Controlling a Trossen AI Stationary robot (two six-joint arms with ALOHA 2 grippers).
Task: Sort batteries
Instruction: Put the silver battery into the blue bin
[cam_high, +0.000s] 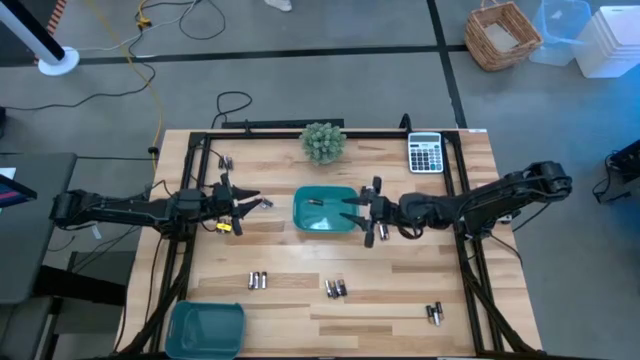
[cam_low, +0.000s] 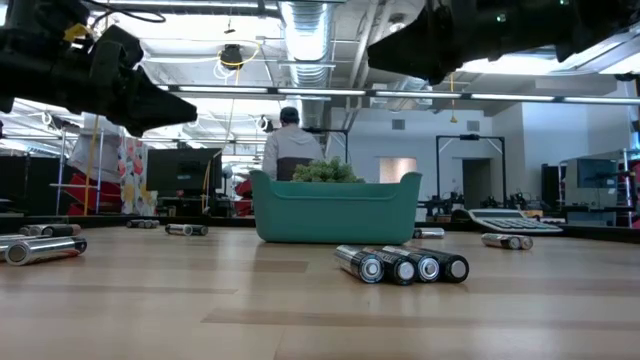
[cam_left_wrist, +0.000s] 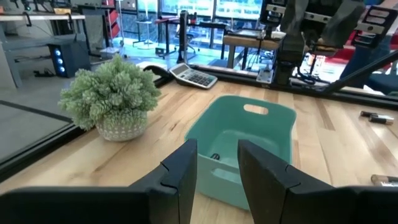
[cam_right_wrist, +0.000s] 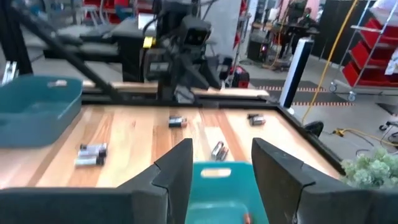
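A teal tray (cam_high: 325, 210) stands at the table's middle with one small dark battery (cam_high: 316, 202) lying on its floor, also seen in the left wrist view as a battery (cam_left_wrist: 214, 157). More batteries lie loose on the wood: a pair (cam_high: 258, 281), a cluster (cam_high: 335, 288), also seen up close as that cluster (cam_low: 400, 265), a pair (cam_high: 434, 313) and some near the far left (cam_high: 226, 162). My left gripper (cam_high: 252, 205) hovers open just left of the tray. My right gripper (cam_high: 350, 215) hovers open over the tray's right part. Neither holds anything.
A second teal tray (cam_high: 205, 328) sits at the near left corner. A potted plant (cam_high: 323, 142) and a grey calculator (cam_high: 425, 152) stand along the far edge. A black frame (cam_high: 462, 180) borders the table. A person (cam_low: 290, 145) stands far behind in the room.
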